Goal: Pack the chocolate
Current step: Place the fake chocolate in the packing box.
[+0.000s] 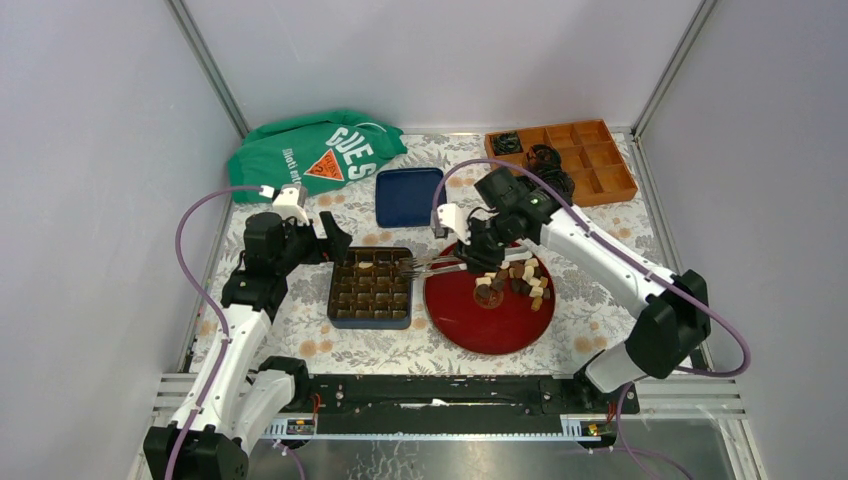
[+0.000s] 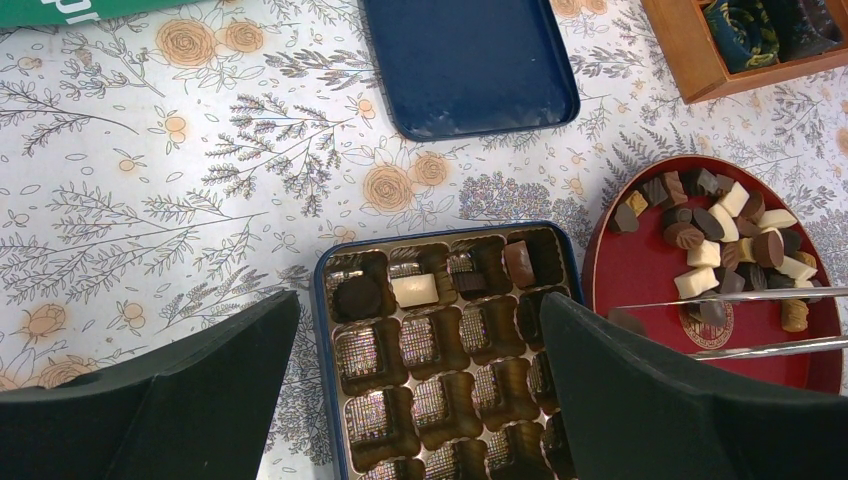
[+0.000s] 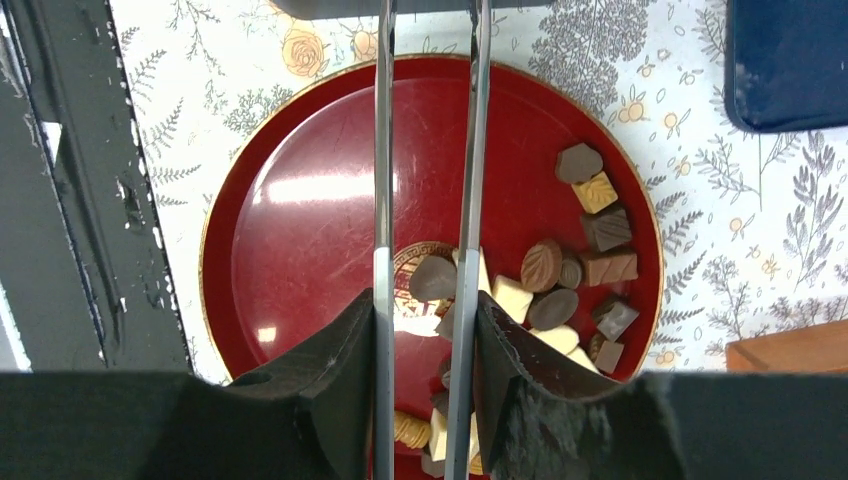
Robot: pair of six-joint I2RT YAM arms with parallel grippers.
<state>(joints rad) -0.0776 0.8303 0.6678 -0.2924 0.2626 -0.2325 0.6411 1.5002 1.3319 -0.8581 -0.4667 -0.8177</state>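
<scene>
The chocolate lies as a pile of dark, brown and cream pieces on the right half of a red plate; the chocolate shows on the red plate in the right wrist view too. A blue box of gold cells holds several pieces in its far row, among them a white one. My right gripper is shut on metal tongs that reach left toward the box; their tips are at its right edge. My left gripper hangs open over the box.
A blue lid lies behind the box. A green bag sits at the back left. A wooden compartment tray with black coiled cables stands at the back right. White walls close in both sides.
</scene>
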